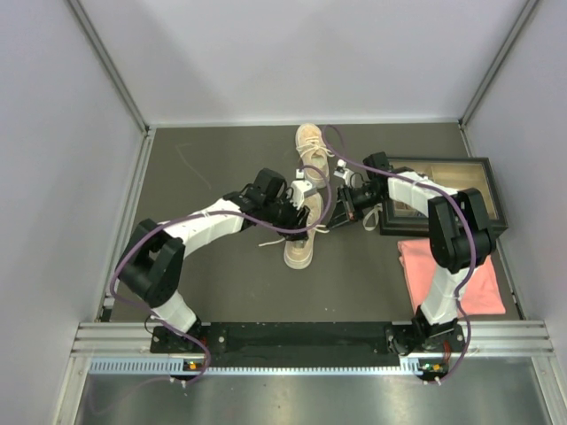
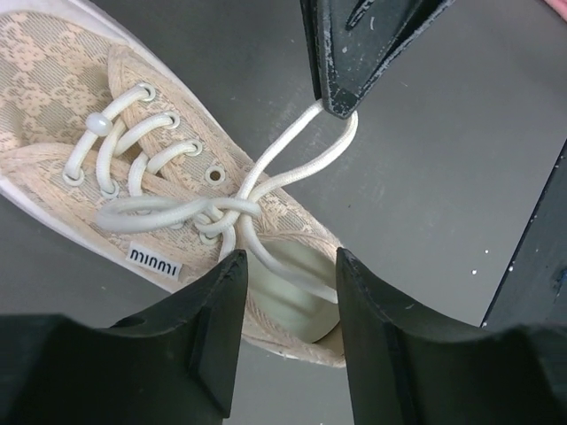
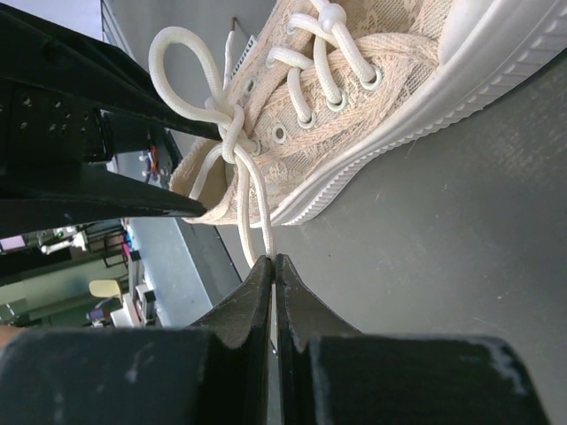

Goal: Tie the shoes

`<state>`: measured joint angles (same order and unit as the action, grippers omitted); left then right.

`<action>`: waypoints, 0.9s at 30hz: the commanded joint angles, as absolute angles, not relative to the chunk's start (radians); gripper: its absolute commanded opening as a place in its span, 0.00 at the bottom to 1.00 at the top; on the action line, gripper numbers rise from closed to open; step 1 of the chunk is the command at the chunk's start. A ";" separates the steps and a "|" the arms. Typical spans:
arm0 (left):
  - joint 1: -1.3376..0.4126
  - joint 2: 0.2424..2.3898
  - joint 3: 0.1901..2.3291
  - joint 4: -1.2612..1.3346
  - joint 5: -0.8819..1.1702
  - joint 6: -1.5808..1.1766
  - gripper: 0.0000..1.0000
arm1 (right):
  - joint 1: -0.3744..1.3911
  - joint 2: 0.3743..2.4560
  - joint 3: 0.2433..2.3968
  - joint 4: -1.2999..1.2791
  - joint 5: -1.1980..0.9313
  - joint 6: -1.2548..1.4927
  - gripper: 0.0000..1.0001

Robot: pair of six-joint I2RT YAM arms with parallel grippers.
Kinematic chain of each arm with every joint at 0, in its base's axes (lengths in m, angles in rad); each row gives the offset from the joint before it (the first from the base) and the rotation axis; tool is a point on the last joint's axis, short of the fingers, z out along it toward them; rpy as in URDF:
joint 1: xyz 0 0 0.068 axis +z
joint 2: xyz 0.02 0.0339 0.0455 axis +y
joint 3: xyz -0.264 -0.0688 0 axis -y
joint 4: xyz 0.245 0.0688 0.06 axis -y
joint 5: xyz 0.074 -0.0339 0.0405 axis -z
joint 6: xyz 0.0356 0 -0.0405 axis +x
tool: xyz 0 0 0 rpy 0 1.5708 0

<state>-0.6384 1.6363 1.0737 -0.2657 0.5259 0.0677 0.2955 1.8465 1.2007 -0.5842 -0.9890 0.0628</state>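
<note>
From above, the two beige sneakers sit mid-desk point(image 1: 213, 292). The far shoe point(image 1: 310, 146) is set apart with its laces loose. The near shoe point(image 1: 299, 248) lies between the two arms, the left arm point(image 1: 204, 226) reaching in from one side and the right arm point(image 1: 452, 230) from the other. Both sets of jaws meet over its lacing, too small here to read. A framed picture point(image 1: 443, 190) and a pink cloth point(image 1: 456, 274) lie off to the right.

The left wrist view looks down on the near shoe's eyelets and its "minmi" label point(image 2: 155, 259). A crossing knot point(image 2: 226, 211) is formed in the white lace. One loop point(image 2: 310, 150) runs up from it into the right jaws, which pinch its end. The other loop point(image 2: 133, 212) lies slack across the tongue. The left jaws stand about half open over the heel opening, with a lace strand passing below the gap. I cannot see them clamping anything.

In the right wrist view the right jaws are closed flat on two lace strands point(image 3: 252, 204) that lead up to the knot. The free loop point(image 3: 182, 71) stands beside the left jaws.

By my reading, the bow on the near shoe is formed but not drawn tight. The next move likely calls for the left jaws to close on the slack loop, then for both arms to pull apart evenly so the knot cinches without a loop slipping through.
</note>
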 commanded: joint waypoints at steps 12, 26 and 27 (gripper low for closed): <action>-0.641 1.580 1.101 -0.310 0.552 0.095 0.00 | 0.311 1.807 1.253 -0.581 -0.991 0.035 0.03; -0.614 1.531 1.108 -0.419 0.578 0.248 0.00 | 0.311 1.841 1.341 -0.632 -0.960 -0.054 0.36; -0.614 1.528 1.108 -0.434 0.578 0.270 0.00 | 0.311 1.851 1.348 -0.630 -0.962 -0.061 0.36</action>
